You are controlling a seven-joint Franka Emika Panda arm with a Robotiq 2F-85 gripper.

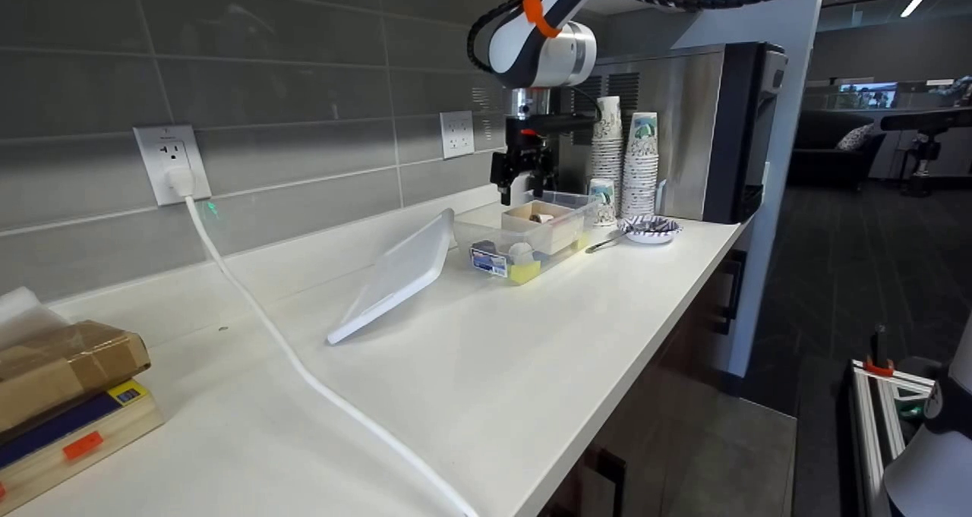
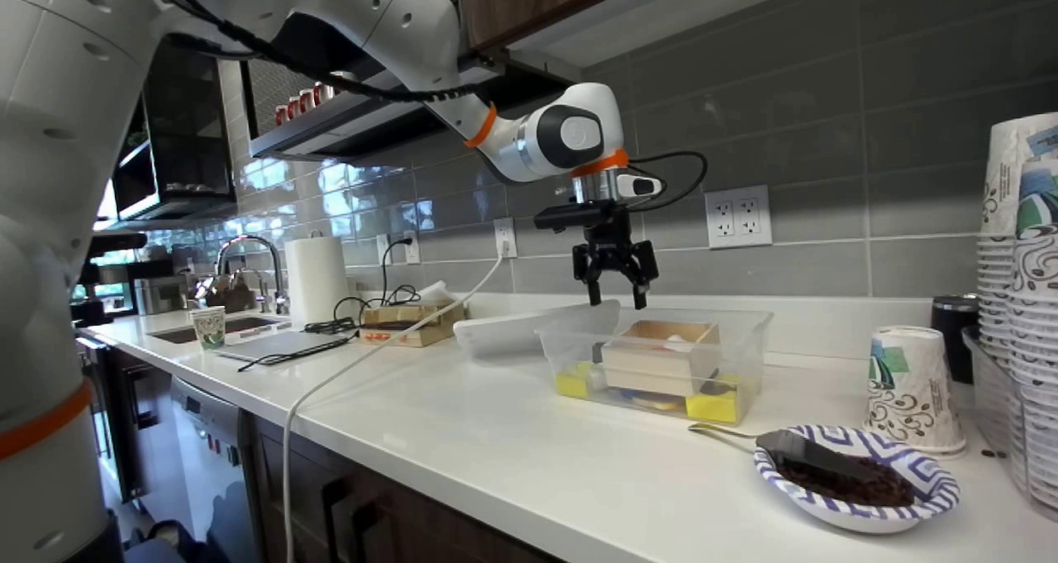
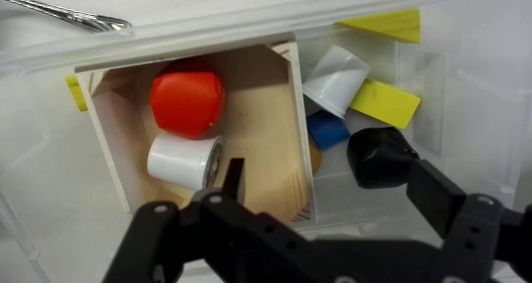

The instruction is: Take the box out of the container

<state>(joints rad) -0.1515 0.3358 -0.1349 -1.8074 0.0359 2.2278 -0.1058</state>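
Note:
The small open tan wooden box sits inside the clear plastic bin in both exterior views: the box (image 1: 560, 234), (image 2: 649, 370) and the bin (image 1: 474, 225), (image 2: 750, 348). In the wrist view the box (image 3: 264, 129) holds a red piece (image 3: 187, 102) and a white cup-like pod (image 3: 178, 160). My gripper (image 1: 522, 194), also seen in an exterior view (image 2: 617, 300) and the wrist view (image 3: 328, 173), is open, empty and above the bin. One finger appears over the box's interior, the other over the bin floor beside it, with the box's side wall between them. The translucent lid (image 1: 399, 274) leans against the backsplash.
Beside the box in the bin lie yellow blocks (image 3: 384, 104), a white cup (image 3: 336, 79), a blue piece (image 3: 328, 129) and a black piece (image 3: 380, 157). Paper cup stacks (image 1: 640, 168) and a patterned plate (image 2: 934, 501) stand nearby. A white cord (image 1: 319, 384) crosses the counter.

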